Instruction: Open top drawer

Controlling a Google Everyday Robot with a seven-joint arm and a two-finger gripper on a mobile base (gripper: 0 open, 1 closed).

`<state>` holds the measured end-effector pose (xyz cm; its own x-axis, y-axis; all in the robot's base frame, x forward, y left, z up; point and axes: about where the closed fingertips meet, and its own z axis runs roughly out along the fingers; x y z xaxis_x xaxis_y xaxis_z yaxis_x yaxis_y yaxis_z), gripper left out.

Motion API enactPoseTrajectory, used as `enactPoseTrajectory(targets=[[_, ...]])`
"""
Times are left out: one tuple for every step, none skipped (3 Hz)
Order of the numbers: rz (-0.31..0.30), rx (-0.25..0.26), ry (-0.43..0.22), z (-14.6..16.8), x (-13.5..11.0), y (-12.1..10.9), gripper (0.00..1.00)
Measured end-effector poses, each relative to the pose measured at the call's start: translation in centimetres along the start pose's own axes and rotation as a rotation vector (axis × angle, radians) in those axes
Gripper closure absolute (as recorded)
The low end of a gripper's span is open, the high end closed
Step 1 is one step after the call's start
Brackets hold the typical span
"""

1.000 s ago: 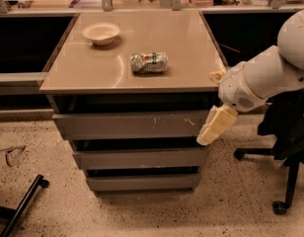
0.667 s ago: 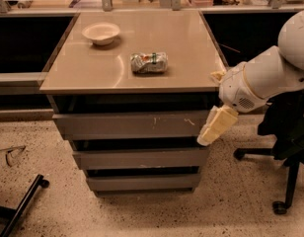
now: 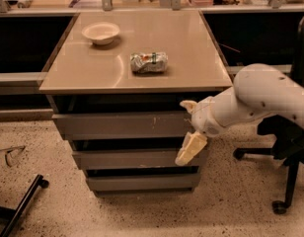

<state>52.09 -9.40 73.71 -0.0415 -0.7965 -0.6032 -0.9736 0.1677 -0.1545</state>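
Note:
The top drawer point(image 3: 117, 125) is the widest grey front of the cabinet, just under the tan tabletop, with small white scratches point(image 3: 153, 121) right of its centre. A dark gap shows above it. My gripper point(image 3: 188, 127) is at the drawer front's right end, on the white arm reaching in from the right. One cream fingertip point(image 3: 185, 104) sits at the drawer's top edge. The other finger point(image 3: 190, 149) hangs below it, in front of the second drawer. The fingers stand apart, with the drawer's right end between them.
Two narrower grey drawer fronts, the middle point(image 3: 132, 159) and the bottom point(image 3: 137, 182), lie below. On the tabletop point(image 3: 191, 58) are a white bowl point(image 3: 100, 32) and a crumpled packet point(image 3: 149, 62). A black office chair point(image 3: 290, 147) stands at the right. A black bar point(image 3: 21, 201) lies on the floor at the left.
My gripper has moved left and down, from beside the cabinet's right corner onto the right end of the top drawer front. The drawer, bowl and packet have not moved.

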Motion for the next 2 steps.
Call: enactPoseTrajectory(targets=[[-0.007, 0.019, -0.01, 4.6, 1.84, -0.95, 0.0], [-0.007, 0.019, -0.011, 4.6, 1.84, -0.95, 0.0]])
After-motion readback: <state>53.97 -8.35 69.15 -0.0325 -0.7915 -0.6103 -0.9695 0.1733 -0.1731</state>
